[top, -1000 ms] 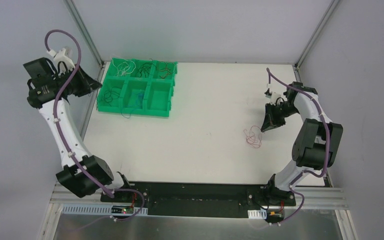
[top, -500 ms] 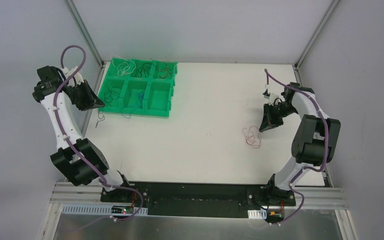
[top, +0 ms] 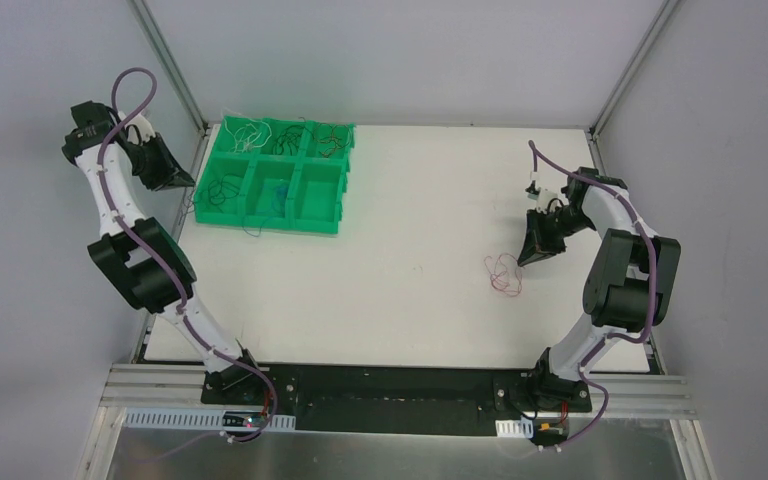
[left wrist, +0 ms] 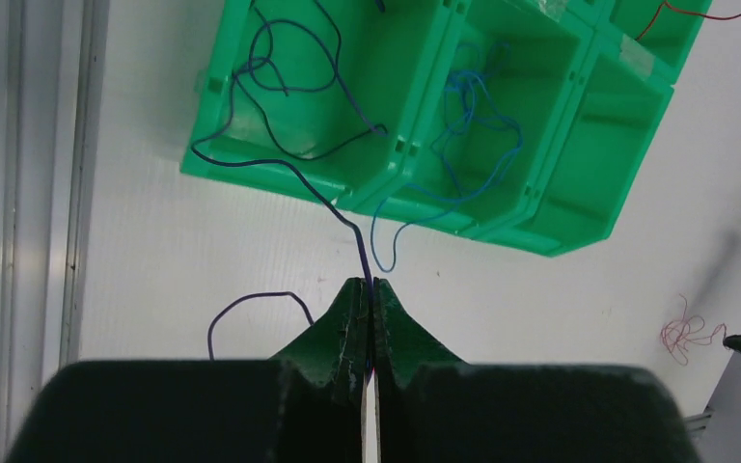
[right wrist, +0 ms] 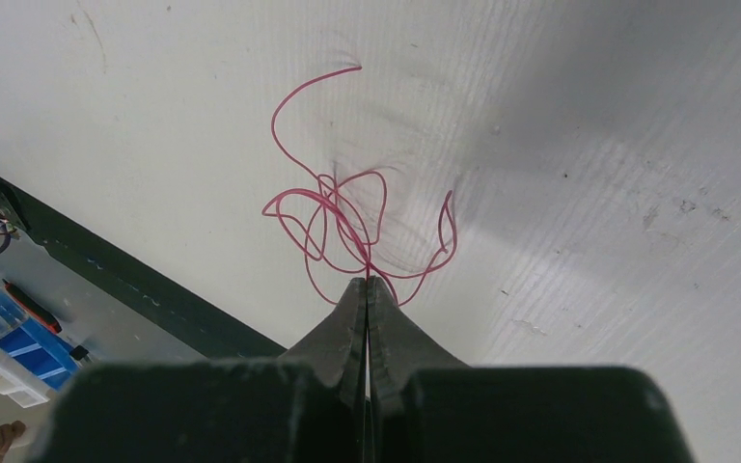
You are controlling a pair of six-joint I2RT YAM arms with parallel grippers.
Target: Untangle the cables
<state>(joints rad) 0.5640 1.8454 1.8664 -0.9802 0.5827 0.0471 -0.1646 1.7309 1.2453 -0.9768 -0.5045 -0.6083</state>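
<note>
Jaws of the left gripper (left wrist: 370, 289) pinched a dark blue cable (left wrist: 363, 260) trailing from the green bin (left wrist: 502, 231). Those of the right gripper (right wrist: 367, 285) clamped a red cable tangle (right wrist: 338, 207).

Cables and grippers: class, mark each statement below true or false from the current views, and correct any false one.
1. The left gripper is shut on a dark blue cable. True.
2. The red tangle lies inside the green tray. False: it lies on the table, apart from the tray.
3. The right gripper is wide open. False: it is shut on the red tangle.
4. The green tray has six compartments. True.
</note>
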